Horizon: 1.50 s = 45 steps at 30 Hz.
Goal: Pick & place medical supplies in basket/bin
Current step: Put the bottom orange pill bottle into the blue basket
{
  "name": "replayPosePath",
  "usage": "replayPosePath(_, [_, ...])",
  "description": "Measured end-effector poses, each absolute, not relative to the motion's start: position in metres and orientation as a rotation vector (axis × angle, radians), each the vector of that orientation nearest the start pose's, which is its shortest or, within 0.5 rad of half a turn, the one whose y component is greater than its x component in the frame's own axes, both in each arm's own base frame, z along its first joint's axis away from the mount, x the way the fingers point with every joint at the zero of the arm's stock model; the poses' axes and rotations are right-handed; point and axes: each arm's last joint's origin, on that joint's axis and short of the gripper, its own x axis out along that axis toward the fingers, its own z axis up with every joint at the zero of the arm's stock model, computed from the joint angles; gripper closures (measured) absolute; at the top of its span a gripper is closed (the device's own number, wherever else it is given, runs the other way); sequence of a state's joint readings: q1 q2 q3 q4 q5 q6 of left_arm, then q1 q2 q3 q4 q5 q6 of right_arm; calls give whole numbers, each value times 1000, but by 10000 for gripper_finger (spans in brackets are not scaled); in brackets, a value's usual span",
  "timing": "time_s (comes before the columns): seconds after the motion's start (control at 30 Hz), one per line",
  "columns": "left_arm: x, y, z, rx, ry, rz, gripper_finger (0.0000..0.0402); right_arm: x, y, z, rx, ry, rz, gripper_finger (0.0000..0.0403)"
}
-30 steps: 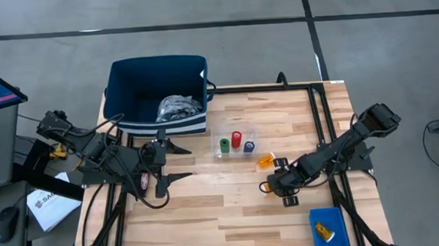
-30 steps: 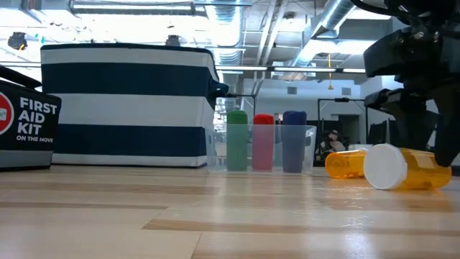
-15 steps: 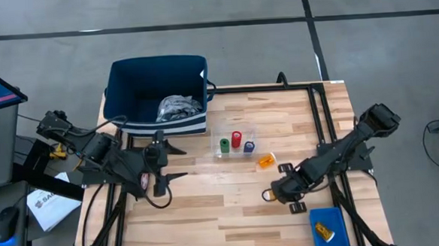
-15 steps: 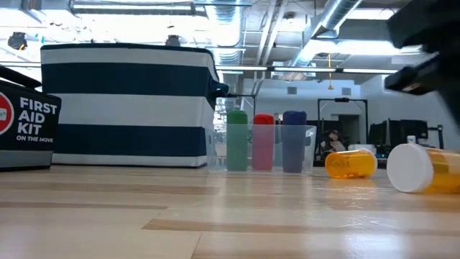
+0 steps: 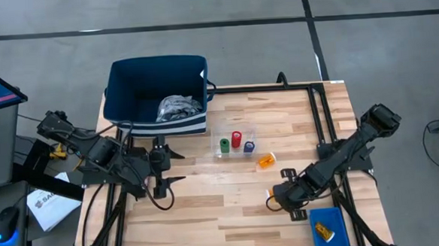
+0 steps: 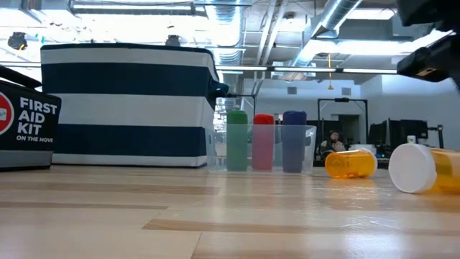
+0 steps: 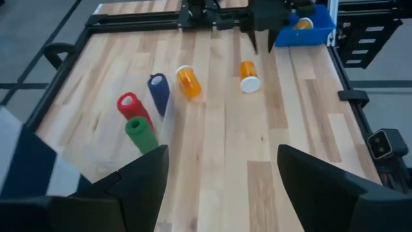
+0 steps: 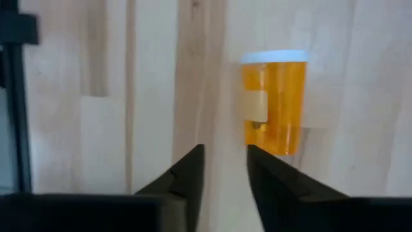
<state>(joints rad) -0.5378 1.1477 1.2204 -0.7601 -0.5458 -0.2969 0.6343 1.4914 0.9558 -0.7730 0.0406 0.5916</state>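
Black fingers of the right gripper, low right in the high view, stand narrowly apart and empty. One orange pill bottle lies just past their tips. A second bottle lies mid-table. The blue bin sits bottom right. The left gripper waits spread wide below the navy basket.

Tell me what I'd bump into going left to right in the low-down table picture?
Black first aid kit sign → big navy and white striped fabric basket → green cylinder → red cylinder → purple cylinder → orange pill bottle lying down → white-capped orange pill bottle.
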Motion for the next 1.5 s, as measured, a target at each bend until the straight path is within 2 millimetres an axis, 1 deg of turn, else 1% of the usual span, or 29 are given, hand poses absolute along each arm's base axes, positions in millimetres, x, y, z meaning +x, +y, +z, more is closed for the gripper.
replayPosePath(0.13, [201, -102, 361, 49, 572, 84, 121, 218, 150, 199, 54, 1303, 24, 205])
replayPosePath(0.23, [201, -102, 361, 52, 568, 93, 121, 219, 146, 195, 28, 1287, 15, 151])
replayPosePath(0.3, [199, -101, 362, 51, 561, 100, 121, 217, 142, 189, 12, 1307, 9, 131])
replayPosePath(0.37, [198, -100, 364, 38, 550, 107, 121, 214, 139, 183, 2, 1323, 2, 122])
replayPosePath(0.6, [192, -96, 368, 29, 534, 128, 121, 209, 136, 162, 11, 1292, 23, 119])
replayPosePath(0.7, [191, -95, 369, 28, 530, 129, 121, 208, 129, 153, 14, 1283, -13, 119])
replayPosePath(0.87, [191, -95, 369, 24, 528, 134, 121, 210, 122, 147, 36, 1266, -30, 123])
replayPosePath(1.03, [191, -95, 369, -2, 526, 140, 121, 208, 119, 138, 49, 1247, -28, 129])
replayPosePath(1.27, [191, -95, 369, -25, 520, 144, 122, 207, 118, 137, 20, 1238, -30, 147])
replayPosePath(1.5, [192, -96, 370, -41, 509, 144, 124, 211, 118, 138, 10, 1205, -20, 189])
